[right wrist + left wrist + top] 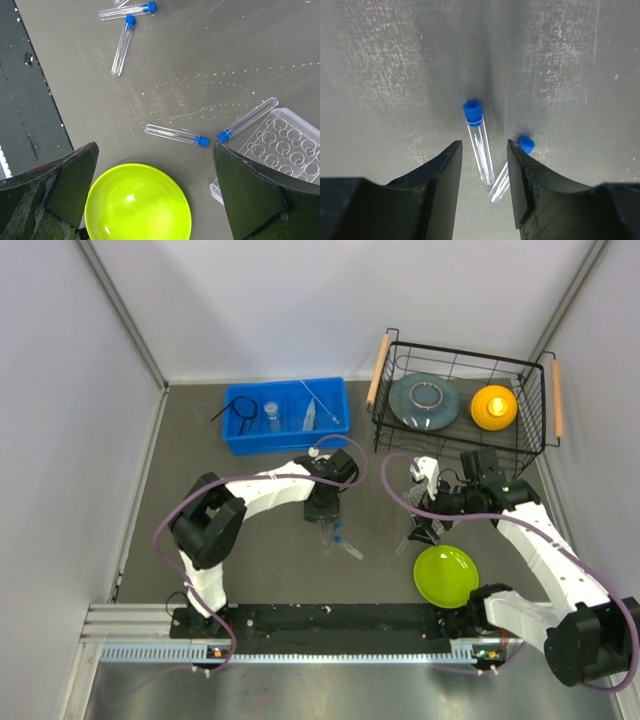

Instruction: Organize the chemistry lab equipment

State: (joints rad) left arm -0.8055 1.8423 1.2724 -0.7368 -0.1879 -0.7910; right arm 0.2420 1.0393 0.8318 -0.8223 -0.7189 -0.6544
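Left gripper (484,146) — jaws part-spread, straddling one capped tube (480,150) lying flat, cap toward 12 o'clock; neither finger seems to touch it. Beside it, a second tube (525,144) at its 4 o'clock, just by the right finger.

Handling: pinch across the barrel below the cap, lightly — it looks thin-walled and apt to roll. Keep the neighbour out of the pinch.

Right gripper (155,146): spread wide, empty, above plate (137,200); rack (280,145) at 3 o'clock.

Surface: dark grey table (270,570), scuffed.

Room: pale walls; blue bin (290,446) at 11 o'clock, wire basket (462,352) at 1.

Grey tabletop (260,560), white enclosing walls (300,300)
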